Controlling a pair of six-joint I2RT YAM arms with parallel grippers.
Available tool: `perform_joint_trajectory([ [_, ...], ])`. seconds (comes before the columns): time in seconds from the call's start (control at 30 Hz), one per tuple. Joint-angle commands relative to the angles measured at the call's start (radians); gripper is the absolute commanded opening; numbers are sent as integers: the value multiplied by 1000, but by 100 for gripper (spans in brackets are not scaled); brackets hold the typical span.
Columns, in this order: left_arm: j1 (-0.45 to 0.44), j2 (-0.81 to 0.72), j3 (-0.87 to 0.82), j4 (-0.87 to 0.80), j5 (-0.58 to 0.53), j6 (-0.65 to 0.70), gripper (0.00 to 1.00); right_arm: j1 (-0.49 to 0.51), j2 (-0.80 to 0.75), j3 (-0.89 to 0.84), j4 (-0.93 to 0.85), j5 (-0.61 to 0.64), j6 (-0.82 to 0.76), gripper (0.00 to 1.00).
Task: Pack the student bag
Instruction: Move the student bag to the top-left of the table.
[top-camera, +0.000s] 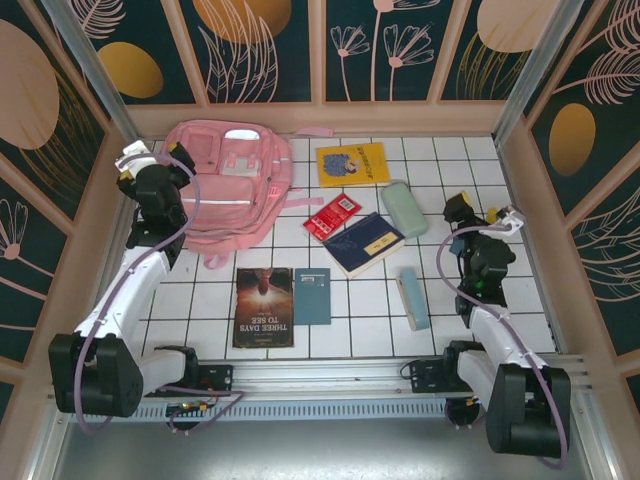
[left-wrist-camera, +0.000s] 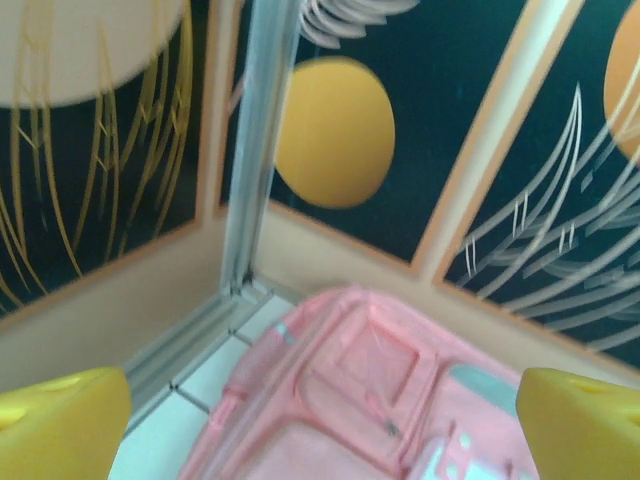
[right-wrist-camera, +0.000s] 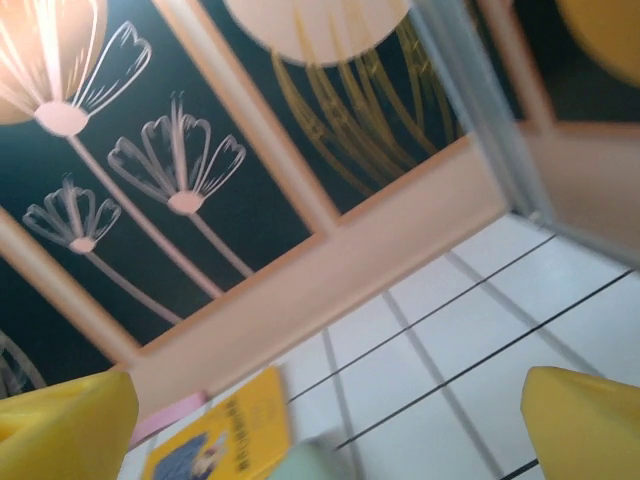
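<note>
At your eleven o'clock the student bag (top-camera: 228, 185) is soft pink with a pale strip. At one, you see a yellow book (top-camera: 352, 164). Nearer centre are a red packet (top-camera: 332, 216), navy book (top-camera: 363, 243) and mint case (top-camera: 404, 208). At six are a teal notebook (top-camera: 312, 296) and dark brown book (top-camera: 264, 307). The table (top-camera: 450, 170) is white tile with dark grid lines; the walls (top-camera: 405, 70) are dark teal with gold discs.

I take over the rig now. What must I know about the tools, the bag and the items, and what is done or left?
Left tool: open, holds nothing, at the left edge of the student bag.
Right tool: open, holds nothing, at the right side.
Bag lies far left. Outside it on the tiles: yellow book, red booklet, navy book, "Three Days to See" book, teal notebook, green case, blue case.
Done: nothing packed. Left: everything.
</note>
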Motion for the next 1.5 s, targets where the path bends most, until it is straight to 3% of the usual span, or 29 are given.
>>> perform_joint_trajectory([
  [0.0, 8, 46, 27, -303, 107, -72, 99, 39, 21, 106, -136, -174, 114, 99],
  [0.1, 8, 66, 30, -400, 114, -147, 95, 165, 50, 170, -201, -170, 62, 99],
  [0.23, 8, 108, 31, -531, 162, -253, 82, 366, 87, 204, -215, -74, -42, 99],
  [0.43, 8, 138, -41, -555, 271, -363, 78, 521, 147, 221, -214, -1, -109, 99],
  [0.7, 6, 257, -109, -486, 357, -468, 71, 591, 168, 233, -223, 31, -134, 99],
  [0.8, 1, 291, -130, -436, 396, -484, 54, 604, 176, 233, -217, 31, -140, 99],
  [0.87, -13, 297, -127, -418, 421, -498, 33, 604, 187, 238, -221, 30, -139, 99],
  [1.07, -174, 248, -108, -368, 376, -564, 0, 624, 241, 271, -265, 21, -104, 99],
  [1.33, -334, 172, -145, -343, 311, -644, 0, 634, 270, 268, -249, 11, -119, 99],
  [1.47, -348, 101, -185, -366, 290, -646, 0, 643, 293, 271, -245, 6, -143, 99],
])
